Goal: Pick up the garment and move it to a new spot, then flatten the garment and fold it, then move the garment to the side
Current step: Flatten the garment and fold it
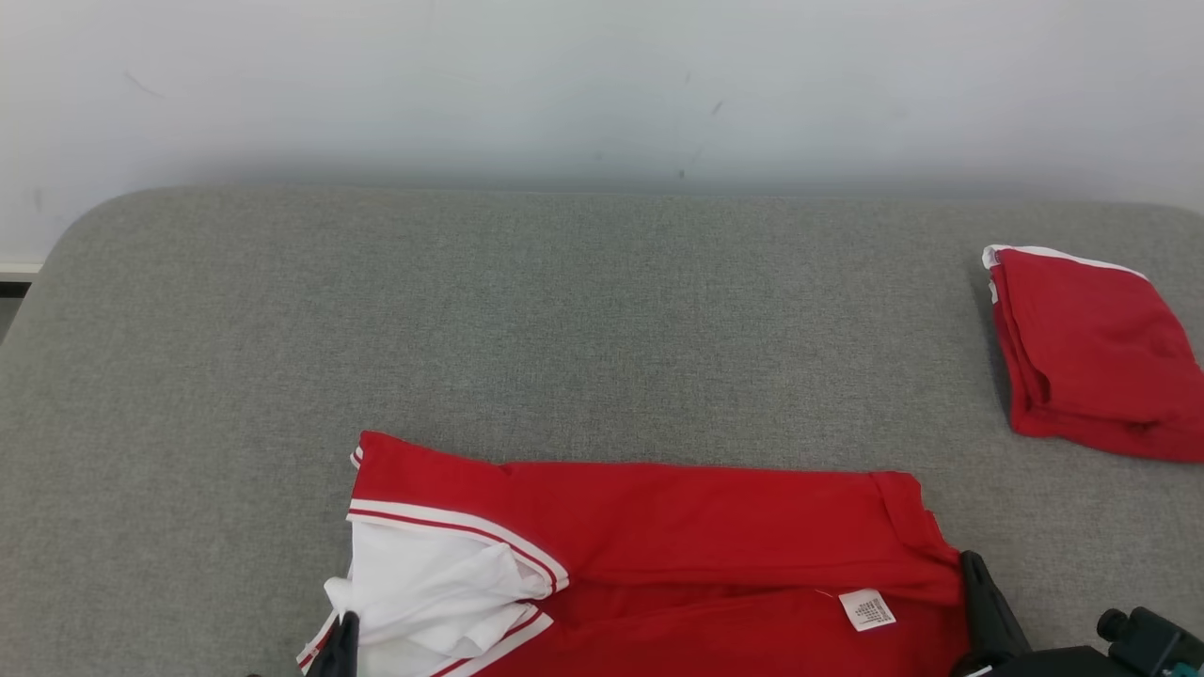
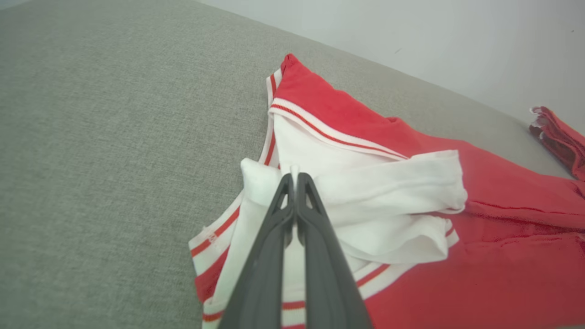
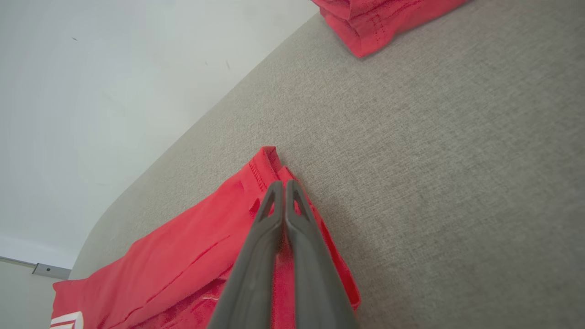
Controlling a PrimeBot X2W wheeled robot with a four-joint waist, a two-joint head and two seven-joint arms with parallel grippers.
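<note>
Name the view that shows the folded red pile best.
Head view: the folded red pile lies almost whole on the cushion. The left wrist view catches its end at the right edge; the right wrist view, a corner at the top.

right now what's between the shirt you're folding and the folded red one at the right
Only bare grey cushion separates the shirt from the folded garment, by the head view.

A sparse indoor room: grey fabric-covered surface (image 1: 602, 310) against a bare white wall (image 1: 602, 85).
</note>
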